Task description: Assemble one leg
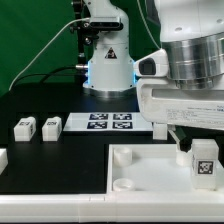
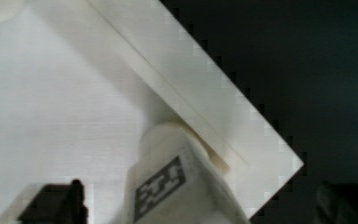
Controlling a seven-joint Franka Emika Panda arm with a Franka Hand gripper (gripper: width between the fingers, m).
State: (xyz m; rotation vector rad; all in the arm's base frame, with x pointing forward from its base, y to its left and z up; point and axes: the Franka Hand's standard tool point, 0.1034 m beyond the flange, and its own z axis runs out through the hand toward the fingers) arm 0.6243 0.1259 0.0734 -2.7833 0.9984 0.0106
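My gripper (image 1: 192, 146) hangs right over a tagged leg (image 1: 203, 166) that stands on the large white board (image 1: 140, 172), seemingly at a corner. My fingers (image 2: 55, 202) do not clamp it. Three more legs (image 1: 24, 127) (image 1: 51, 124) lie well apart, near the marker board (image 1: 108, 122).

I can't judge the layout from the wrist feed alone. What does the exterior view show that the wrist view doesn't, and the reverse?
Only the exterior view shows three loose legs, the marker board and the arm's base. Only the wrist view shows a claw fingertip close up. Both show the tagged leg standing on the large white board.
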